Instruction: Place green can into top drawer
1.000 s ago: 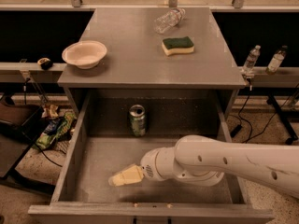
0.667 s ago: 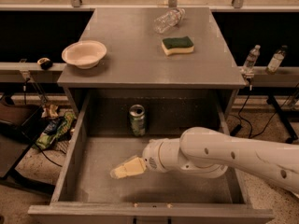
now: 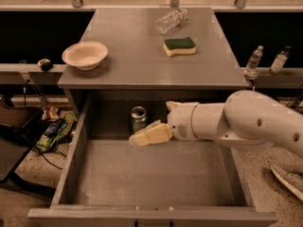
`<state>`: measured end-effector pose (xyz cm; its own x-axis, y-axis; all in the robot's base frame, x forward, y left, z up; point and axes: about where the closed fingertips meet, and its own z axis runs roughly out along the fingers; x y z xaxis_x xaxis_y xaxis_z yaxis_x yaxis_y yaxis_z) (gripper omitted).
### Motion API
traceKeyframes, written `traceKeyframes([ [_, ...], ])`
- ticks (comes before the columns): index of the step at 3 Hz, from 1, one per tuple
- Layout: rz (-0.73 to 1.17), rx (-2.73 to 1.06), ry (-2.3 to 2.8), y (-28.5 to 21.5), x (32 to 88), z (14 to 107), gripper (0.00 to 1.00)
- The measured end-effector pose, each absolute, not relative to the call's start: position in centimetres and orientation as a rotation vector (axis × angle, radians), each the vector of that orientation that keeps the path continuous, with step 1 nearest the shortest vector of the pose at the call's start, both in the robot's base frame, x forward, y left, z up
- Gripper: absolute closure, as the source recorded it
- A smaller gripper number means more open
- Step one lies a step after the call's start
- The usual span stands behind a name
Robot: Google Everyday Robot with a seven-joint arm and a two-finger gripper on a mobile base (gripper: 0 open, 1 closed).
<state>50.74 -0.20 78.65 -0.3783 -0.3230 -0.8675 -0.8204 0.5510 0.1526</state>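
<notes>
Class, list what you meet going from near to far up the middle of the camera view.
top drawer front panel → gripper, over the drawer floor → green can, at the drawer's back → sponge → clear bottle

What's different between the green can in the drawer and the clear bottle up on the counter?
The green can stands upright at the back of the top drawer; the clear bottle lies on its side on the countertop. The can is opaque green with a silver top; the bottle is see-through. Both are small drink containers. The gripper is over the drawer, just in front of the can.
</notes>
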Motion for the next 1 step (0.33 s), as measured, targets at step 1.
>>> traceKeyframes([
  [1,0.793,-0.963,1.9,-2.48,52.18,83.12,0.0],
])
